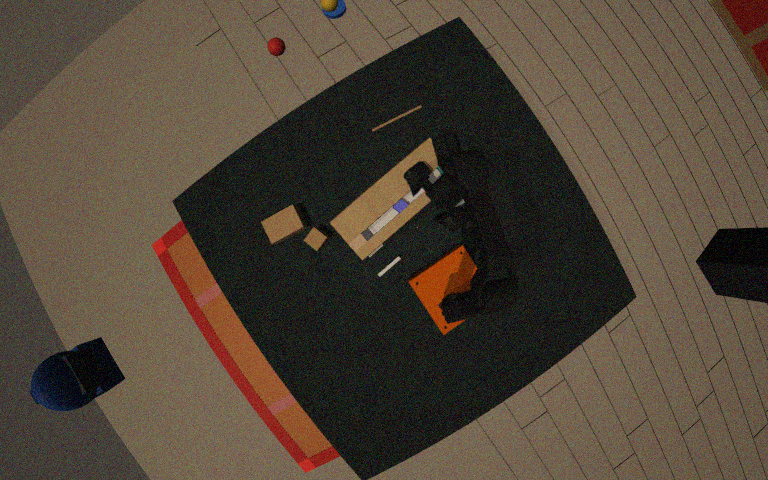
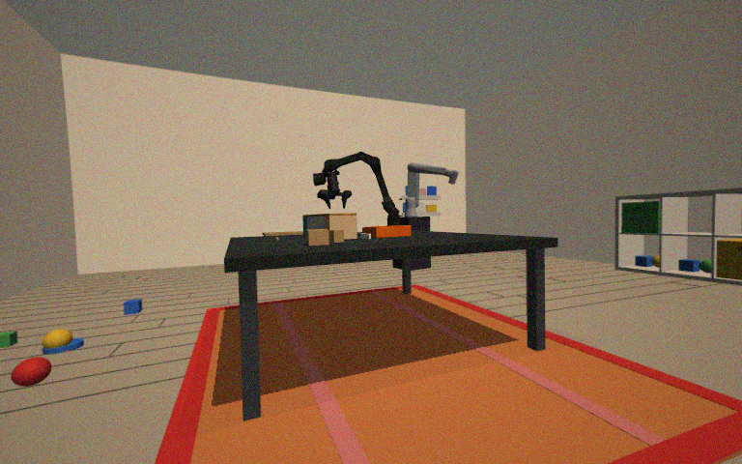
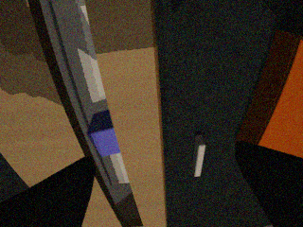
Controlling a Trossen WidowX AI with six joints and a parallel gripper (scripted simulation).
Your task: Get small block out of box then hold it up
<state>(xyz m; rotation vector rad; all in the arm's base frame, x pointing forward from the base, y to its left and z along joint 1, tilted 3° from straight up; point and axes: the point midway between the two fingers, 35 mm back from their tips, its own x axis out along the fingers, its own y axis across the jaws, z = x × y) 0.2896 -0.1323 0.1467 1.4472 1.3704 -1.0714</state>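
— Tan box [image 1: 380, 201] at mid-frame of the top view: what was inside?
— A purple block [image 1: 400, 205] on its shelf [image 1: 386, 217], behind the clear front.
— And the gripper [image 2: 334, 201]?
— Above the box, fingers apart, holding nothing, over the dark surface [image 1: 351, 362].

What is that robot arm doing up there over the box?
The gripper hangs open above the tan box and holds nothing. It wants the small purple block, which sits on the shelf inside the box. Nothing has been taken out yet. A thin white stick lies on the table beside the box.
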